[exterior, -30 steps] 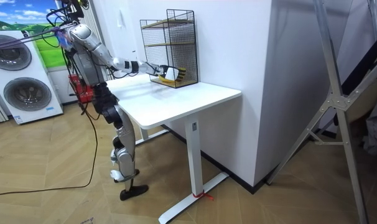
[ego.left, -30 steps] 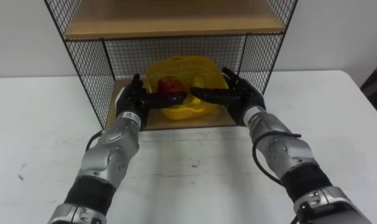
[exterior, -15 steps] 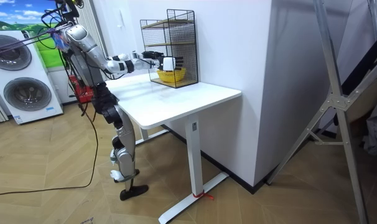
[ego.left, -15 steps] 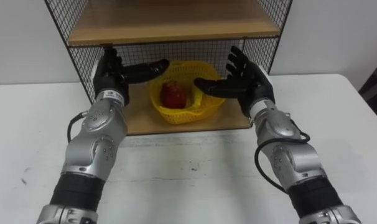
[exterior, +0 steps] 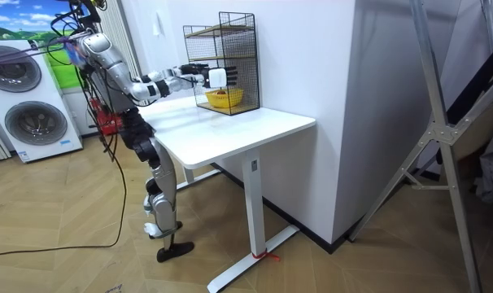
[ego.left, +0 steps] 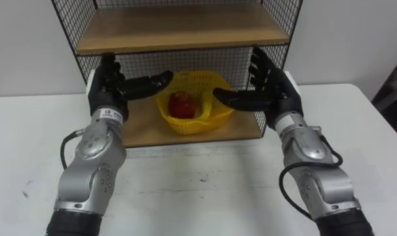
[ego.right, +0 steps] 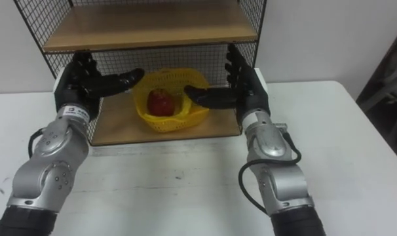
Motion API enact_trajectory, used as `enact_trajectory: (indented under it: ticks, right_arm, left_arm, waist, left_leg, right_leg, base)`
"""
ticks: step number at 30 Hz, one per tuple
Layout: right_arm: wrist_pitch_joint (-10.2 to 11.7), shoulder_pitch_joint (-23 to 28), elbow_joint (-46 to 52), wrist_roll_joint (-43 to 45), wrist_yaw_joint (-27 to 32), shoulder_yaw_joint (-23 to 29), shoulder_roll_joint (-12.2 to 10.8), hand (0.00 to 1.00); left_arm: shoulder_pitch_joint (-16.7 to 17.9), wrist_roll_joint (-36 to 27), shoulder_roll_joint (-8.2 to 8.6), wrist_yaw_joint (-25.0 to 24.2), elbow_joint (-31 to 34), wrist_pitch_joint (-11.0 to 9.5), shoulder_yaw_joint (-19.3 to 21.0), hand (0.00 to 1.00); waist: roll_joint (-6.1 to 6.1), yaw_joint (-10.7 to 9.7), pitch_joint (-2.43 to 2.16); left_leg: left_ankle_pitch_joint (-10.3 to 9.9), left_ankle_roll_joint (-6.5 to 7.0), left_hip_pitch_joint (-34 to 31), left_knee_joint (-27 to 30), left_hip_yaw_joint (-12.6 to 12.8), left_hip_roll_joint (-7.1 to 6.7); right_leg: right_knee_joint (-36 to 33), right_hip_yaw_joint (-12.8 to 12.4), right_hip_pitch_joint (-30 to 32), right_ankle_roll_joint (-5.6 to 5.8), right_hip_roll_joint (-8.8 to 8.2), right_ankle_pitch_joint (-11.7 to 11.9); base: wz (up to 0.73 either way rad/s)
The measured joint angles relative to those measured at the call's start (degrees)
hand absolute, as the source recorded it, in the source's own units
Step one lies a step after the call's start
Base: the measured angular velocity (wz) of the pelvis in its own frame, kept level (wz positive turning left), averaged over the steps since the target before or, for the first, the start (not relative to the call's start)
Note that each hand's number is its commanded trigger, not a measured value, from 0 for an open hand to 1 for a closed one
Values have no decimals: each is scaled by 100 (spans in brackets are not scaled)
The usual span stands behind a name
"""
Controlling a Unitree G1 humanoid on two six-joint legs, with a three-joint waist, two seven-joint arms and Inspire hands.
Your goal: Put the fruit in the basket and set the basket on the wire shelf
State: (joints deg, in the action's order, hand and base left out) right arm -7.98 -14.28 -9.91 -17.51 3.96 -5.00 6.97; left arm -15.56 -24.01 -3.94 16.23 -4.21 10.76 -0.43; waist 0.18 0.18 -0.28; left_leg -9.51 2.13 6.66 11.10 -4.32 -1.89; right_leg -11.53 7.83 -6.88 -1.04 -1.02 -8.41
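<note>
The yellow basket (ego.left: 193,119) sits on the bottom board of the wire shelf (ego.left: 179,29), in the middle of the eye views. A red apple (ego.left: 181,103) lies inside it, with a yellow thing (ego.left: 203,109) beside it that is hard to make out. The left hand (ego.left: 109,86) is up at the left of the basket and the right hand (ego.left: 272,92) at the right. Both have straight, spread fingers, thumbs pointing in at the basket, and they hold nothing. A small label (ego.left: 110,113) on the left wrist has print too small to read. The shelf stands on a white table (ego.left: 205,190) by a white wall. The room view shows more: the robot stands at the table's end on the room view's left, arms stretched out to the shelf, on a wooden floor (exterior: 67,244). Two washing machines (exterior: 35,114) stand at the far left and a metal frame (exterior: 442,122) at the right.
</note>
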Motion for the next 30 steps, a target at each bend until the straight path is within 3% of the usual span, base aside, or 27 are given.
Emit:
enact_trajectory:
  ticks: [4, 9, 15, 21, 24, 26, 30]
  right_arm:
    - [0, 93, 168, 33, -44, 4, -3, 0]
    - [63, 624, 527, 23, -168, 0, -11, 0]
    - [88, 758, 653, 17, -182, 0, -6, 0]
    - [233, 1128, 1078, 215, -254, 3, 6, 0]
    - [383, 1350, 1279, 456, -399, 9, 41, 0]
    - [571, 1646, 1393, 476, -475, 15, 59, 0]
    - [666, 2216, 1533, 437, -480, 13, 92, 0]
  left_arm:
    - [112, 185, 7, -37, 34, -37, -27, 0]
    - [799, 220, 7, -163, 237, -92, -202, 0]
    - [1077, 222, 7, -222, 238, -113, -318, 0]
    - [1186, 224, -1, -395, 310, -450, -321, 0]
    - [1544, 376, -55, -695, 651, -557, -320, 0]
    - [1929, 383, -170, -924, 769, -814, -320, 0]
    - [2438, 334, -201, -980, 775, -893, -319, 0]
  waist:
    - [-13, 4, 8]
    - [-82, 2, 23]
    - [-104, 6, 23]
    - [-106, 10, 26]
    - [-106, 6, 26]
    - [-107, -4, 26]
    - [-150, 7, 14]
  left_leg:
    - [13, 2, 18, -40, 44, 7]
    - [13, 3, 6, -50, 107, 16]
    - [12, 3, -16, -43, 111, 16]
    - [13, 4, -34, -68, 124, 16]
    - [13, 4, -61, -74, 186, 16]
    - [13, 4, -45, -89, 243, 22]
    - [9, 5, -66, -86, 265, 20]
  right_leg:
    - [3, -56, 6, 2, 8, 5]
    - [-4, -150, 56, 5, 25, 19]
    - [1, -155, 102, 5, 25, 21]
    - [-3, -171, 128, 5, 25, 22]
    - [-13, -226, 169, 5, 37, 22]
    - [-16, -281, 179, 5, 49, 23]
    - [-15, -278, 221, 29, 43, 1]
  base:
    - [-5]
    - [-9]
    - [0]
    - [-1]
    - [-9]
    - [-13]
    - [-2]
